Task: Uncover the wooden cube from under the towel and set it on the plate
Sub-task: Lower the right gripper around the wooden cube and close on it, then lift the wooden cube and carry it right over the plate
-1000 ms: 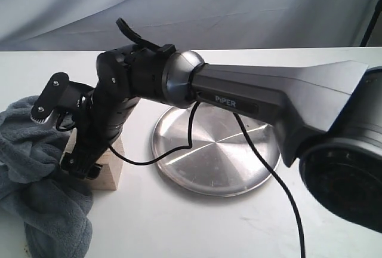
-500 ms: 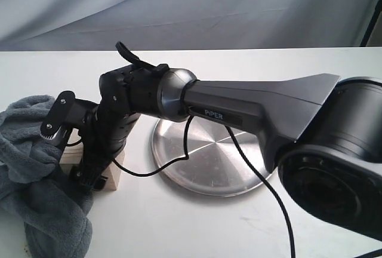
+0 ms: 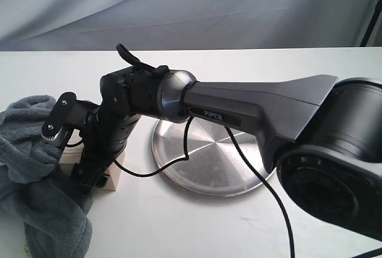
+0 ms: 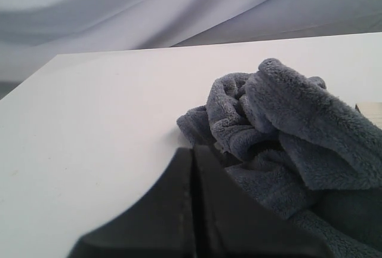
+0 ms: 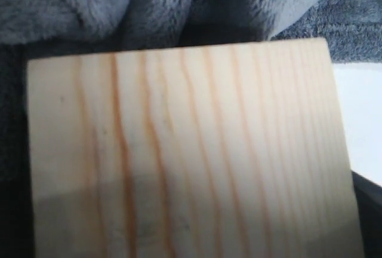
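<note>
At the left of the exterior view, the right gripper (image 3: 91, 175) is down on the wooden cube (image 3: 112, 177), its black fingers straddling the block; how far the jaws are closed can't be told, fingertips are hidden by the gripper body; the right arm reaches across from the right side of the view, passing over the plate (image 3: 209, 168); a black cable hangs off the wrist over the plate.

Cube sits on the white table (image 3: 179, 228), just beside the plate's left rim, not on it; towel (image 3: 36, 168) is bunched up against the cube's left side and runs down toward the near table edge; only parts of the cube show past the gripper.

Right wrist view: cube (image 5: 185, 150) fills nearly the whole picture, pale face with grain lines, very close to the camera; towel (image 5: 119, 1) lies right behind it, touching its far edge.

Left wrist view: left gripper (image 4: 192, 150) has its fingers pressed together, nothing between them; it hangs over bare table (image 4: 89, 120), near the towel (image 4: 286, 126) heap but apart from it.
</note>
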